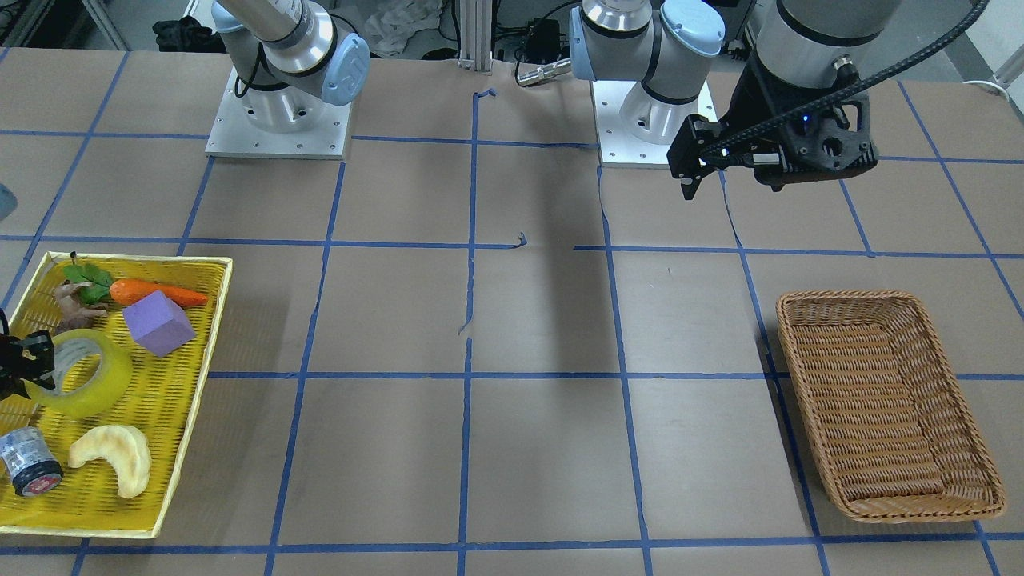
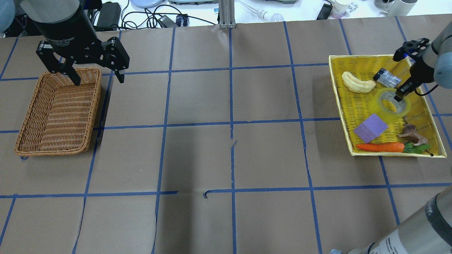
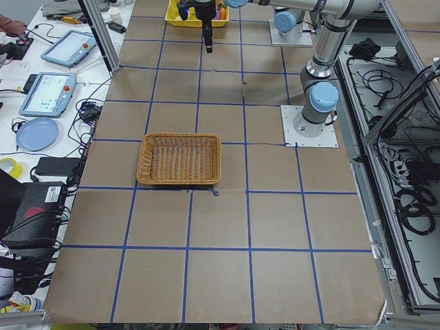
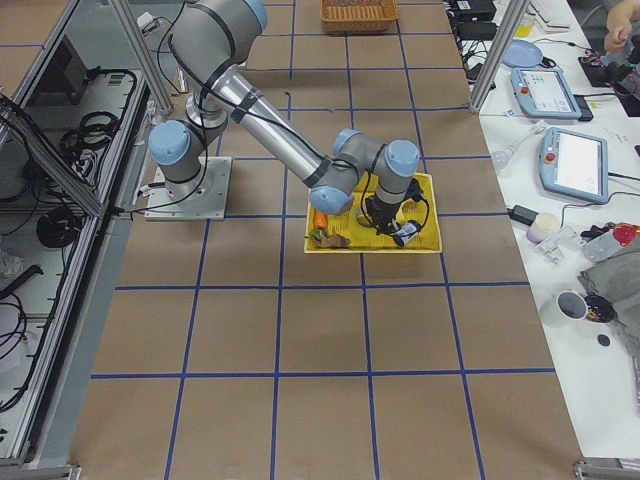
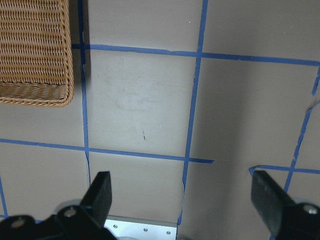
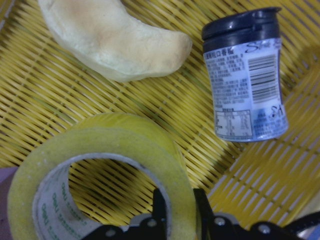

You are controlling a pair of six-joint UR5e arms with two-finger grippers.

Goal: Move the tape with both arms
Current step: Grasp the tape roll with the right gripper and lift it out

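**Right tool.** The right tool (image 6: pixel 177 200) is clenched on the tape (image 6: pixel 125 135). Its fingers (image 6: pixel 159 207) straddle the roll's wall, one inside the grey-white core and one against the yellow outer face. The roll's open core faces upward. Whether its underside is clear of the tray floor cannot be told.

**Tape location.** The tape is in the yellow tray (image 2: pixel 356 106), which sits on the robot's right, toward the operator-side edge of the tabletop. Other items in the tray:
- Bottle (image 6: pixel 247 85): lies on its side near the tape, dark cap toward the tray's rim.
- Bread (image 6: pixel 110 40): lies beside the bottle, apart from the tape.
- Block (image 2: pixel 370 128): purple, just beside the tape on the side away from the bottle.
- Carrot (image 2: pixel 379 147): lies along the tray's robot-side rim, beyond the block.
- Figure (image 2: pixel 411 134): brown, near the carrot's green leaves.

**Left tool.** The left tool (image 2: pixel 98 76) is released, with its jaws spread wide and nothing between them. It hangs well above bare tabletop on the robot's left.

**Basket.** The basket (image 2: pixel 53 113) sits on the robot's left, toward the operator-side edge. In the left wrist view only one of its corners shows, off to the side of the tool.
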